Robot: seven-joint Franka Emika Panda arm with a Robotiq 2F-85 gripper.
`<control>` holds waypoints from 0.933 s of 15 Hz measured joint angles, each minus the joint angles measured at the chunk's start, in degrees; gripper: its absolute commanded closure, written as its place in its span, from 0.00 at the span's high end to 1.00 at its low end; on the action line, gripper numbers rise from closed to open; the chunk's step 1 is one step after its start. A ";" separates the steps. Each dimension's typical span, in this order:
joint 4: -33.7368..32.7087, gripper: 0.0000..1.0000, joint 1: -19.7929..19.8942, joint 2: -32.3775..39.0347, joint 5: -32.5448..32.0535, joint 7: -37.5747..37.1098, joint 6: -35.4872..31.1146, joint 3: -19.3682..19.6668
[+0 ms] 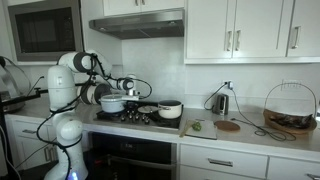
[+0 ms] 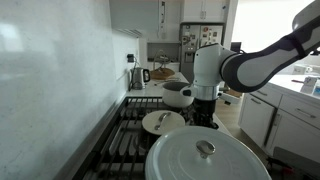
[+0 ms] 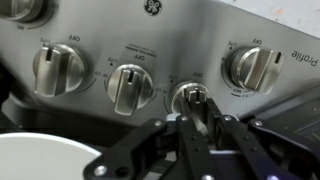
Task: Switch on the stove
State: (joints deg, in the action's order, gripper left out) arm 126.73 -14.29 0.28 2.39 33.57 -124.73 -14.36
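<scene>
The stove (image 1: 128, 117) is a gas cooktop with dark grates; it also shows in an exterior view (image 2: 120, 145). The wrist view shows its steel control panel (image 3: 150, 35) with several silver knobs. My gripper (image 3: 200, 125) is at one knob (image 3: 192, 98), the third from the left. Its two black fingers are closed close together on the knob's ridge. In an exterior view the gripper (image 1: 135, 88) is low at the stove's front, and the white arm (image 2: 215, 65) reaches down beside the pots.
Other knobs (image 3: 54, 68) (image 3: 130, 86) (image 3: 255, 66) point to OFF. White pots (image 1: 112, 102) (image 1: 170, 109) stand on the burners. A big white lidded pot (image 2: 205, 155) and a pan (image 2: 163, 122) fill the grates. There is a hood (image 1: 140, 24) above and a microwave (image 1: 45, 30).
</scene>
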 measured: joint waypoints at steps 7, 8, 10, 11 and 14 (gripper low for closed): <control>-0.17 0.05 0.77 0.21 4.24 18.95 0.39 0.74; -0.27 0.05 0.78 0.28 4.24 20.58 0.54 0.74; -0.45 0.05 0.78 0.41 4.24 23.40 0.80 0.74; -0.55 0.05 0.78 0.48 4.21 24.71 0.94 0.74; -1.04 0.05 0.73 0.78 3.58 27.03 1.53 0.62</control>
State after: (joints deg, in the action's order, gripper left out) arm 125.69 -13.56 1.06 5.97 60.61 -123.20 -13.74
